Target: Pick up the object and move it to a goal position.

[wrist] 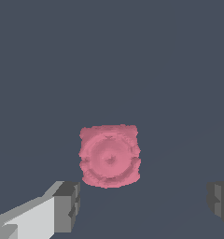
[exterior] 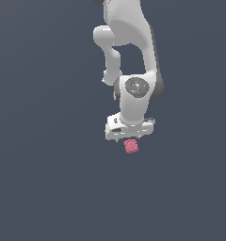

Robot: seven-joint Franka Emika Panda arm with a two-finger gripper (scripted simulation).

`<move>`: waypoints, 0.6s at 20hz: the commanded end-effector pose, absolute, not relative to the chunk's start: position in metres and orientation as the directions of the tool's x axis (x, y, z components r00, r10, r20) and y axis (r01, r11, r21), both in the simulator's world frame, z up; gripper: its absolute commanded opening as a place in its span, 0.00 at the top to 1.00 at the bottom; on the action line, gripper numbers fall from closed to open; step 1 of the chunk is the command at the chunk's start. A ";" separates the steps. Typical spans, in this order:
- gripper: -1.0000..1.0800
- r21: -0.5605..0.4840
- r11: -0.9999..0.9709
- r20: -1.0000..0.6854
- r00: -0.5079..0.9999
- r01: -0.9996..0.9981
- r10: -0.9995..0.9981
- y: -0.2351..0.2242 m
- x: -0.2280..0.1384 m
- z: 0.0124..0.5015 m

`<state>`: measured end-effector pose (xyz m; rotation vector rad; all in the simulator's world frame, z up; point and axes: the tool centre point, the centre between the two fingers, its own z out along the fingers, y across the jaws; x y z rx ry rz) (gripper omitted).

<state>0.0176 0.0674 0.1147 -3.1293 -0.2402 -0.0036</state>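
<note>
Grey fingertips (wrist: 67,205) are framing the wrist view, jaws standing wide apart, with the pink-red block (wrist: 109,155) sitting between them on the plain dark slate surface (wrist: 109,56). From the exterior view, the white gripper (exterior: 130,135) is hanging just above the block (exterior: 131,146).

surface: plain dark grey-blue floor (exterior: 44,179) | on it: one small pink-red block (exterior: 131,146), faint round mark on top
</note>
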 end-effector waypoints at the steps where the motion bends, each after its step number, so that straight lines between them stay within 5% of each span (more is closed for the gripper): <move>1: 0.04 -0.001 -0.984 0.002 0.984 0.180 0.180 0.078 0.020 0.104; 12: 0.04 0.000 -0.978 -0.001 0.978 0.207 0.207 0.090 0.021 0.088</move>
